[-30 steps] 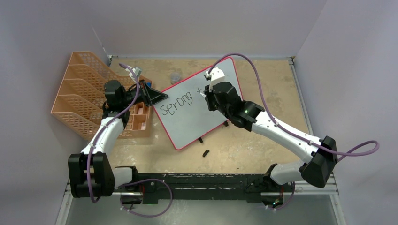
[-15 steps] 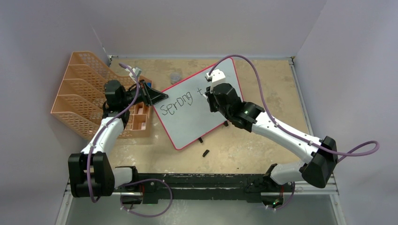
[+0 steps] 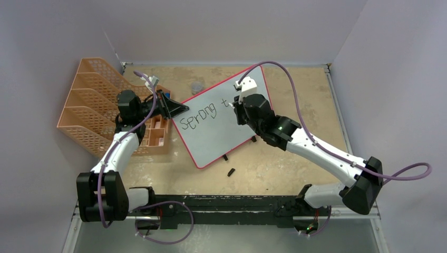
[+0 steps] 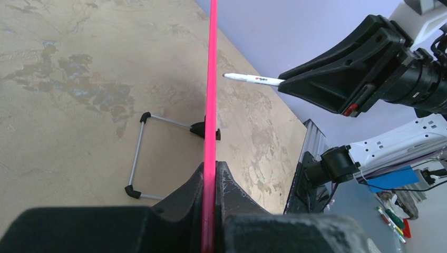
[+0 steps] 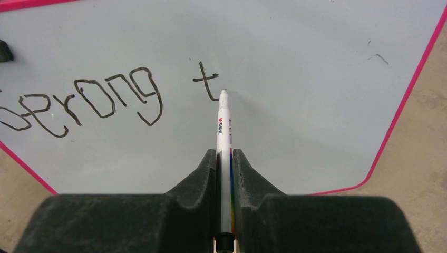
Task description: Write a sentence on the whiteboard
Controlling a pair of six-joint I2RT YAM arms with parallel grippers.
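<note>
The whiteboard (image 3: 211, 139), pale with a red-pink frame, stands slanted in the middle of the table. The sentence (image 3: 197, 117) reads "Serong t" in black letters (image 5: 95, 100). My left gripper (image 3: 176, 109) is shut on the whiteboard's left frame edge (image 4: 213, 79), which runs between its jaws (image 4: 213, 168). My right gripper (image 5: 225, 155) is shut on a white marker (image 5: 224, 126). The marker's tip sits at the board's face just right of the "t" (image 5: 206, 81). Seen from the left wrist, the marker (image 4: 253, 79) points at the board edge-on.
An orange mesh file rack (image 3: 95, 113) and a small orange compartment tray (image 3: 155, 132) stand behind my left arm. A black cap (image 3: 231, 172) lies on the table before the board. The board's wire stand (image 4: 138, 153) rests behind it.
My right gripper has shifted slightly right along the board with the marker, and the "t" now has its curved foot. The left gripper has not moved.
</note>
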